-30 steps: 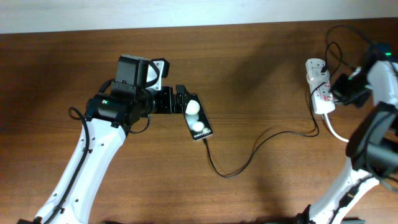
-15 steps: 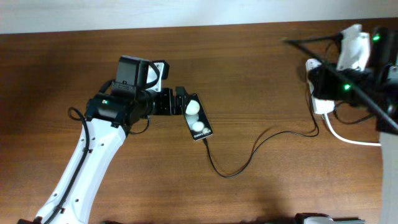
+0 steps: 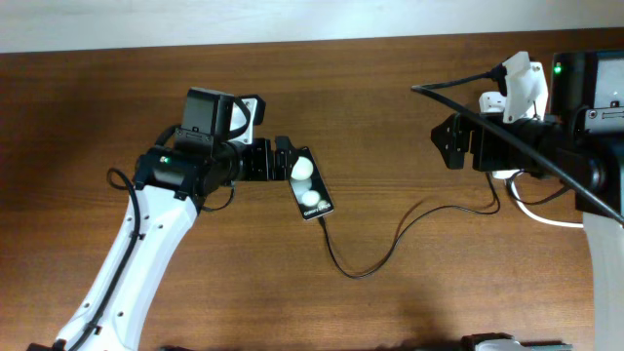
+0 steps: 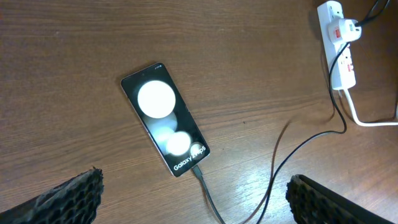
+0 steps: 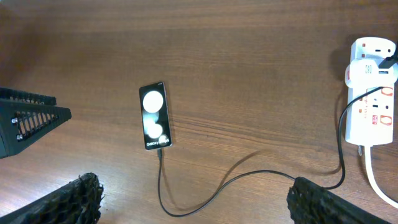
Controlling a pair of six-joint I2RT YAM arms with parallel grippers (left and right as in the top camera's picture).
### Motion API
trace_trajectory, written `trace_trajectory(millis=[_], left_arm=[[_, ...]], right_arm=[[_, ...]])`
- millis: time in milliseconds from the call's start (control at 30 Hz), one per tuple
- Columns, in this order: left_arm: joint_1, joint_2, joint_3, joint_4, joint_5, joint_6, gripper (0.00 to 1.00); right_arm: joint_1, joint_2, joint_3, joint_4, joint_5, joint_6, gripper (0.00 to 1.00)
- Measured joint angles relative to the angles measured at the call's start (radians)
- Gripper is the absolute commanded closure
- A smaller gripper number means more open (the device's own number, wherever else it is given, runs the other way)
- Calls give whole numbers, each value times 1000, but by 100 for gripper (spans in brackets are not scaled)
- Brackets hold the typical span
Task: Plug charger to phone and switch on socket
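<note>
- A small black rectangular phone [image 4: 165, 127] lies flat and face up on the brown wooden table [image 3: 390, 107]. Its face shows two white round blobs and small white text.
- The thin black charger cable [image 3: 353, 275] has its plug tip at the phone's lower short edge, where it appears seated. The cable loops across the table to the short white power strip [image 5: 372, 93] with red markings.
- The white adapter [image 5: 367, 70] sits plugged into the power strip.
- Switch position on the strip: cannot tell.
- The left gripper [image 4: 194, 193] has its jaws wide and empty, hovering just beside the phone.
- The right gripper [image 5: 193, 194] has its jaws spread wide and empty. It is raised near the strip, well apart from the phone.
</note>
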Motion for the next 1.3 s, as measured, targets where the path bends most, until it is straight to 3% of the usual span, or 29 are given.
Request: trace_trajectory(millis=[500, 767, 933, 1167, 1300], left_arm=[[0, -20, -1, -11, -18, 0, 1], [56, -531, -19, -22, -279, 5, 1], [213, -846, -234, -31, -338, 18, 1], [221, -904, -336, -9, -363, 19, 1], [221, -998, -465, 110, -362, 19, 1]], right_arm=[[0, 13, 0, 0, 0, 0, 1], [0, 14, 0, -2, 0, 1, 1], [0, 19, 0, -2, 0, 0, 1], [0, 19, 0, -3, 0, 0, 1], [0, 19, 0, -2, 0, 0, 1]])
